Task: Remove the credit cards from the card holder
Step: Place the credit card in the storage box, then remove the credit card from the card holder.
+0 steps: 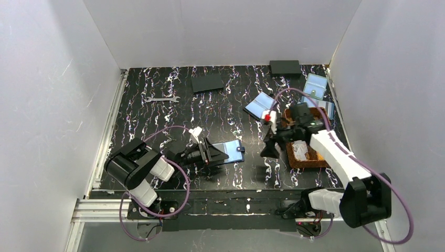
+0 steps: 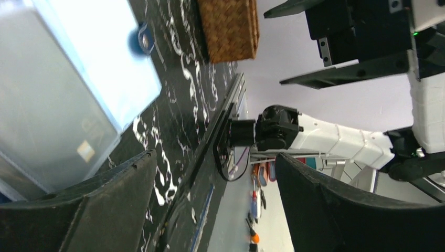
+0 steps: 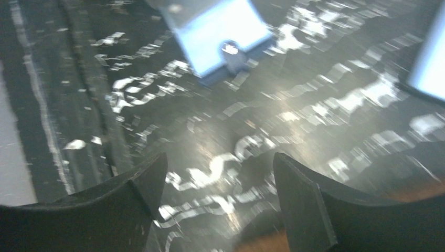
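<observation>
The card holder (image 1: 233,151) lies open on the table near the front, its light blue inside facing up and its snap tab to the right. In the left wrist view its pockets (image 2: 68,79) fill the upper left. A grey card with a small gold chip (image 2: 84,150) shows inside one pocket. The orange-tan card is out of view. My left gripper (image 1: 212,153) is open and empty at the holder's left edge (image 2: 215,163). My right gripper (image 1: 272,143) is open and empty, above the table to the holder's right. Its view (image 3: 218,163) shows the holder (image 3: 215,31) ahead.
A brown woven tray (image 1: 291,160) with a white item inside sits just right of my right gripper and shows in the left wrist view (image 2: 231,26). Three pale blue pouches (image 1: 260,105) lie at the back right. Two black pads (image 1: 207,82) and a wrench (image 1: 162,98) lie at the back.
</observation>
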